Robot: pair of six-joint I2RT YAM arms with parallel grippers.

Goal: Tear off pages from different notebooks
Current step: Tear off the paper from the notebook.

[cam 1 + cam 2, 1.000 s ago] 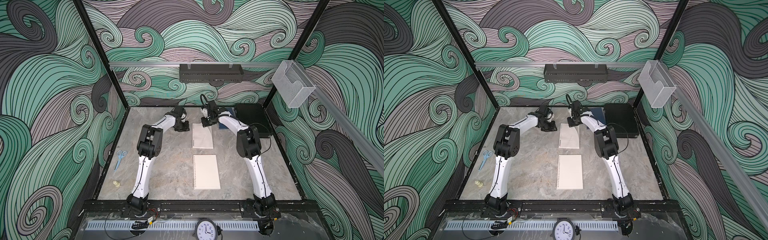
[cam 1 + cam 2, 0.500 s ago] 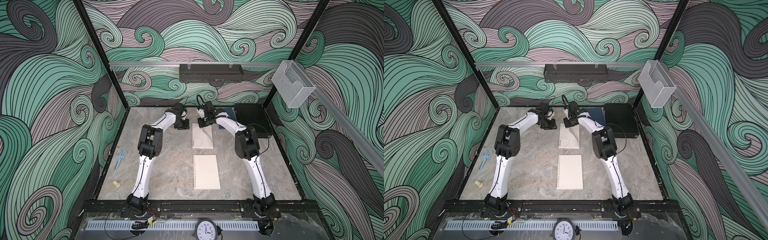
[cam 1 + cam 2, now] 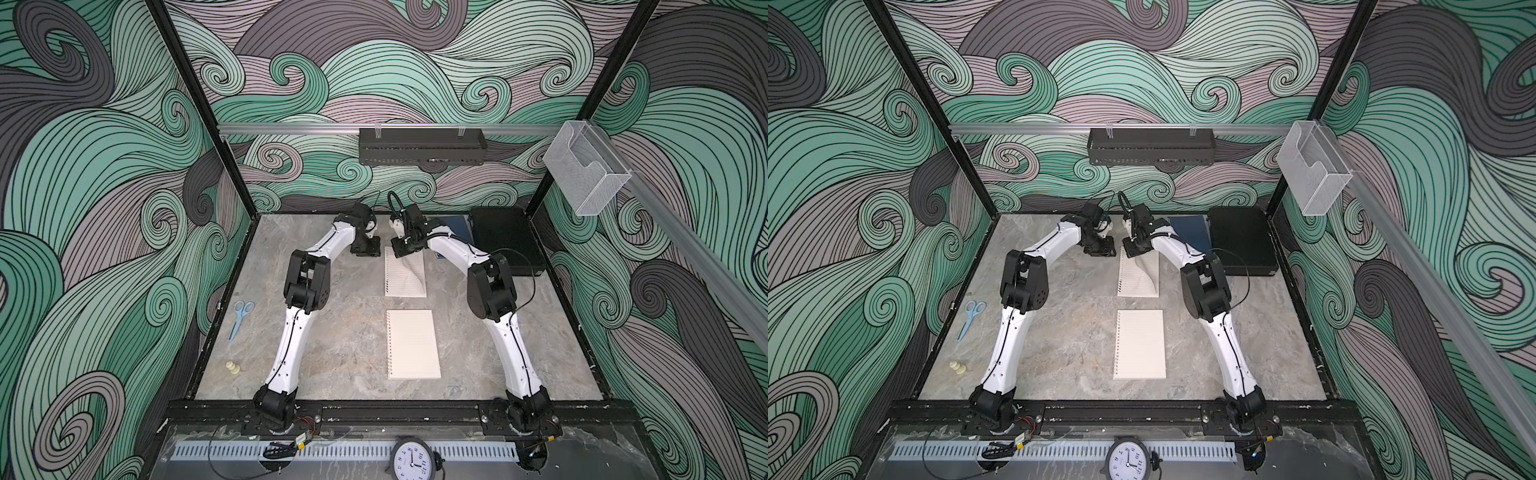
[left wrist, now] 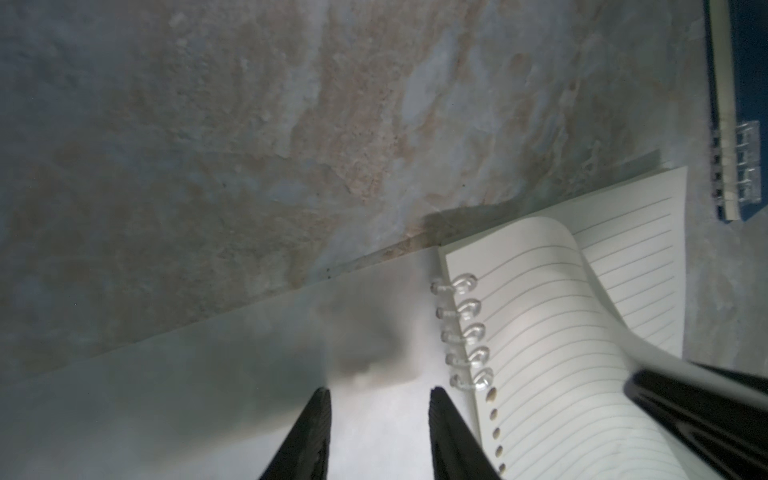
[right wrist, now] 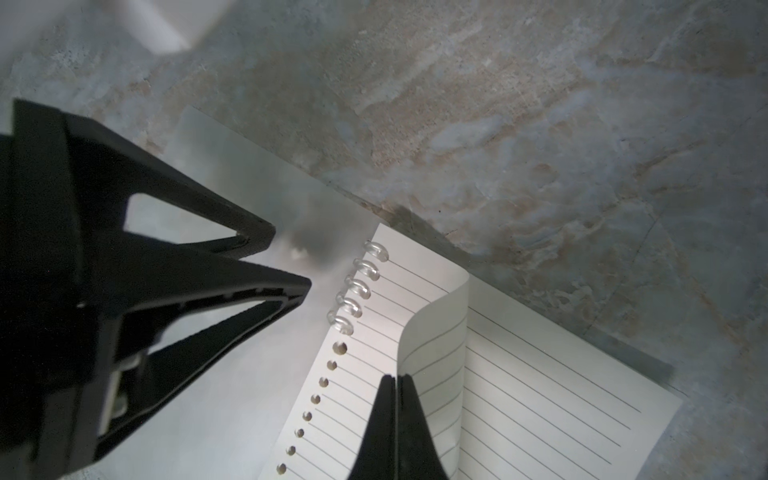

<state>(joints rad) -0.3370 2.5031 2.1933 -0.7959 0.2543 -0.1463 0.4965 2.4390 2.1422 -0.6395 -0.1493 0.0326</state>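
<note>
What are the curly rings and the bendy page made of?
The rings look like clear, glossy plastic: they are see-through with bright glints. The page looks like thin matte paper: it curls softly and has printed lines.

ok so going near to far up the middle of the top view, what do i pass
clock → cream notebook → white lined notebook → black rack on the back wall
</note>
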